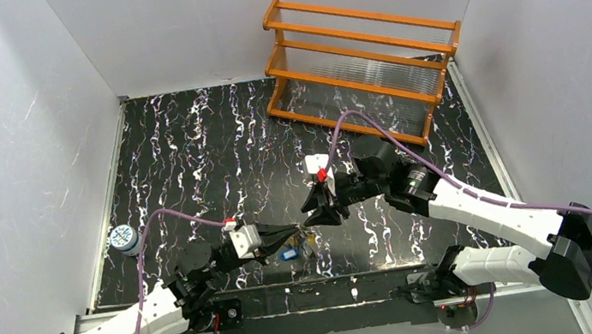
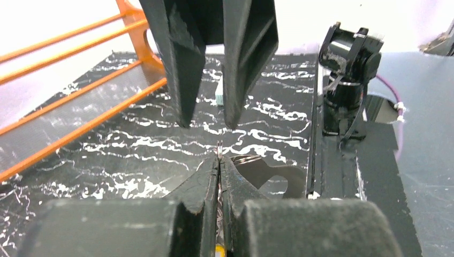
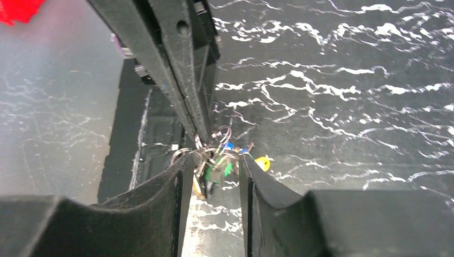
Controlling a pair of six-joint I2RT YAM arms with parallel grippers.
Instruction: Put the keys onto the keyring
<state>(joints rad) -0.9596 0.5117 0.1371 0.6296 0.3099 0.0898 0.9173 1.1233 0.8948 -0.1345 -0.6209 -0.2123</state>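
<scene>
My left gripper (image 2: 220, 159) is shut on a thin loop of pale wire, the keyring (image 2: 220, 149), whose end pokes out past the fingertips. In the top view the left gripper (image 1: 295, 234) sits well above the mat near the front edge. The keys (image 3: 227, 168), with green, blue and yellow heads, hang in a bunch at its tip, tangled with small rings. My right gripper (image 3: 215, 159) is open and its two fingers straddle the bunch, with the yellow head (image 3: 262, 162) just outside the right finger. In the top view the right gripper (image 1: 316, 216) points down-left at the left one.
An orange wooden rack (image 1: 360, 59) stands at the back right. A small blue-white can (image 1: 122, 238) sits at the mat's left edge. The black base rail (image 1: 317, 289) runs along the front, just in front of the keys. White walls enclose the mat.
</scene>
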